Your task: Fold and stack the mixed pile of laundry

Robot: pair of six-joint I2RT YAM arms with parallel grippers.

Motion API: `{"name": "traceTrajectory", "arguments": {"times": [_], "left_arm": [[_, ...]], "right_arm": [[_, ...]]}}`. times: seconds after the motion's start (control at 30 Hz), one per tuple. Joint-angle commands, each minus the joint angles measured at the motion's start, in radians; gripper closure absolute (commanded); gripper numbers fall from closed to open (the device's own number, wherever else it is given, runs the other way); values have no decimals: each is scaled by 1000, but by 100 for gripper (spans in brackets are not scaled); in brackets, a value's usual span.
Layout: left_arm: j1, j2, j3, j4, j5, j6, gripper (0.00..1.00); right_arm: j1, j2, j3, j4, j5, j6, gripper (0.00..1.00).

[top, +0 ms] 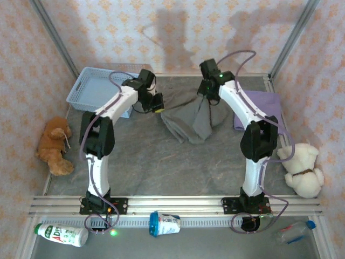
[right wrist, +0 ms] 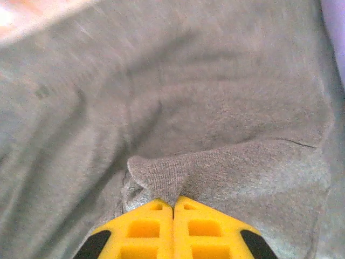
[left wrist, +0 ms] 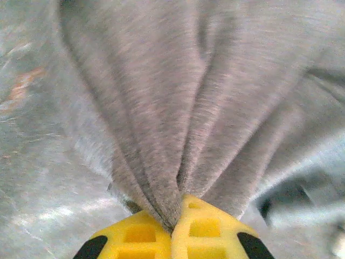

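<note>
Got the left gripper [left wrist: 173, 216] clamped tight on a bunched fold of the grey top [top: 194, 121], a bit right of the blue basket [top: 91, 89]. Got that top heaped toward the back of the table, between both arms. Same deal with the right gripper [right wrist: 173, 202]: pinched shut on a cloth edge of it. Then the purple T-shirt [top: 264, 105], lying flat just beside it on the right.

Left arm [top: 99, 135] rises from its base at 7 o'clock, elbow bent, forearm reaching toward 1 o'clock; left gripper [left wrist: 173, 217] pinched tight on a bunched fold of the grey top [top: 191, 123]; right arm [top: 253, 141] climbs from 5 o'clock, forearm angled toward 11 o'clock; right gripper [right wrist: 173, 204] likewise clamped on the top's edge.
</note>
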Motion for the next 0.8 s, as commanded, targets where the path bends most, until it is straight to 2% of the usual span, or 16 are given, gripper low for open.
{"name": "traceTrajectory", "arguments": {"times": [0.0,0.07,0.1,0.13,0.17,0.2,0.23,0.27,0.33,0.43,0.5,0.63,0.77], "left_arm": [[-35,-82,24,-49,152,-3,100],[-75,-84,3,-84,210,20,100],[-100,-84,-12,-90,248,34,95],[-126,-115,-24,-95,286,53,86],[-146,-117,-26,-107,306,71,68],[-162,-113,-17,-143,302,94,43],[-169,-103,2,-185,267,117,23],[-166,-100,15,-213,216,127,18],[-144,-113,21,-230,95,124,5],[-81,-166,-41,-160,-31,61,3],[-35,-204,-124,-88,-74,12,3],[37,-207,-252,25,-95,-46,4],[52,-135,-287,125,-94,-98,7]], "right_arm": [[-10,54,162,-38,-7,-105,100],[-9,87,243,-42,-47,-140,100],[-10,103,263,-45,-52,-149,100],[-10,115,267,-48,-44,-155,100],[-12,125,264,-56,-31,-159,100],[-16,142,261,-76,-15,-155,86],[-22,162,266,-118,6,-141,58],[-28,176,273,-156,20,-129,44],[-29,172,239,-203,31,-114,33],[-23,62,38,-130,17,-99,29],[-23,-26,-107,-79,6,-81,29],[-19,-184,-377,-8,-53,-21,30],[1,-292,-605,46,-94,38,30]]}}
